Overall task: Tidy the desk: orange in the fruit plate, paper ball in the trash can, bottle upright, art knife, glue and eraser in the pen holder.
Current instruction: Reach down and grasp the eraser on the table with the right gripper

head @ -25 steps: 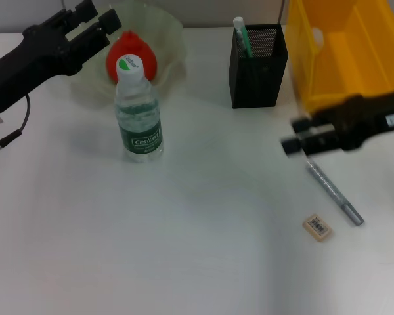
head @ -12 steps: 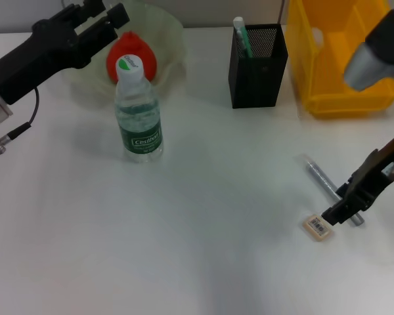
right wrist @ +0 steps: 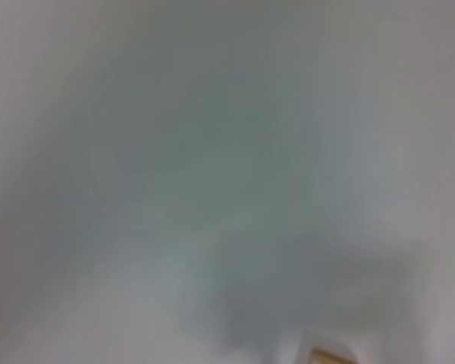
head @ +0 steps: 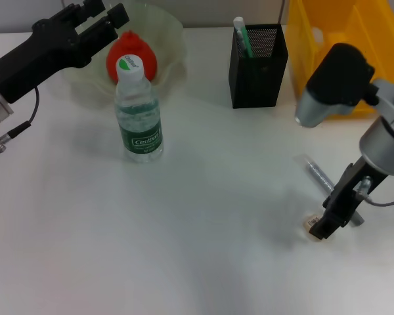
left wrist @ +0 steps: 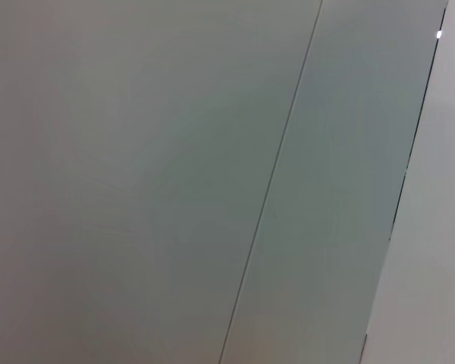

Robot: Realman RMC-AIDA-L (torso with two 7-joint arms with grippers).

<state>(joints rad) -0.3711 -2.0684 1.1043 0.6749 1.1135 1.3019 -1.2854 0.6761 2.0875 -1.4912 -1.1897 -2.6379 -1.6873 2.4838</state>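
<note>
One item targeted: right gripper point(head: 323, 230) down on eraser point(head: 310, 225), finger spread unclear; center, pinch short sides, avoid art knife point(head: 320, 177).

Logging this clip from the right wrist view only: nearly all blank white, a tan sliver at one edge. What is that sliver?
Observer: The tiny tan rectangular eraser; in the head view the right gripper is down on it.
Operator: Anything lying close by?
Observer: A slim grey metal art knife, just behind it, partly under the right arm.
Operator: And the left arm?
Observer: The left gripper hangs over the wavy pale-green fruit plate holding the round red-orange orange.
</note>
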